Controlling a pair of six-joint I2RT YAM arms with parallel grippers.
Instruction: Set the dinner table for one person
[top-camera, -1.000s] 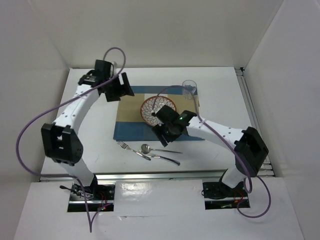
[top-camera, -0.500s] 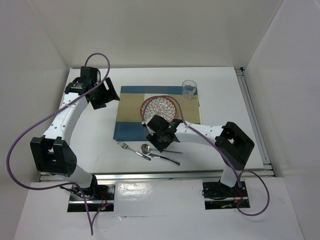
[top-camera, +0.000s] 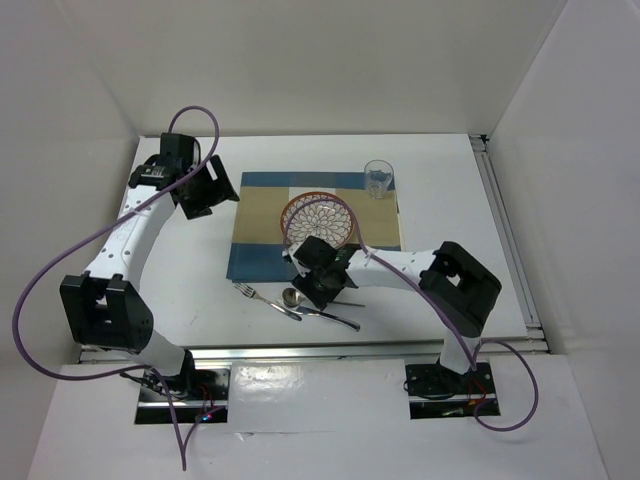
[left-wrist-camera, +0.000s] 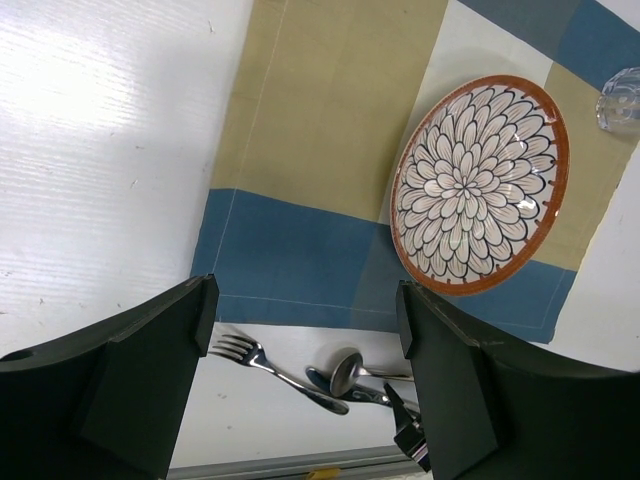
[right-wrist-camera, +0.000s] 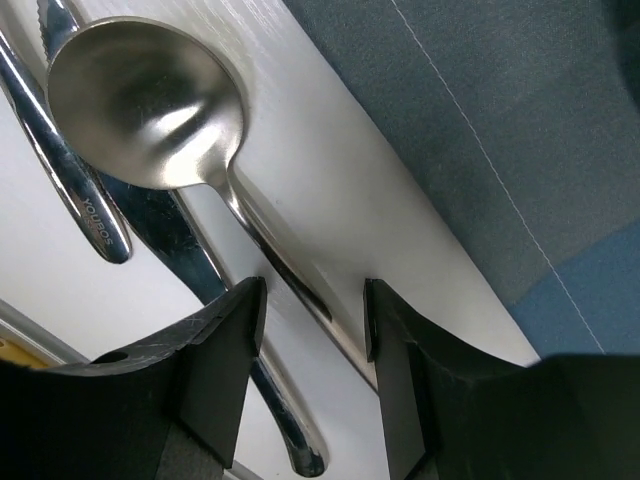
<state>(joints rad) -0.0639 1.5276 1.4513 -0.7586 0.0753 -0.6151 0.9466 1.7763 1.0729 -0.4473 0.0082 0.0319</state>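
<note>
plain white walls (top-camera: 330, 60) on three sides

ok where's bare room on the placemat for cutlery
Placemat left of the plate, and right of it, nearer than the glass. Crowded: the near strip of the table, with fork, spoon, knife and the right end effector.

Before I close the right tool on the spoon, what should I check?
1. Spoon handle lies between the fingers of the right tool: ok.
2. Right tool gripping it: not ok, gaps show on both sides of the handle.
3. Only the spoon in the gap: not ok, a second utensil runs in beside it.
4. Left tool open, empty, away from the cutlery: ok.
5. Plate sits on the placemat: ok.
6. Fingertip height above the table: cannot tell.
</note>
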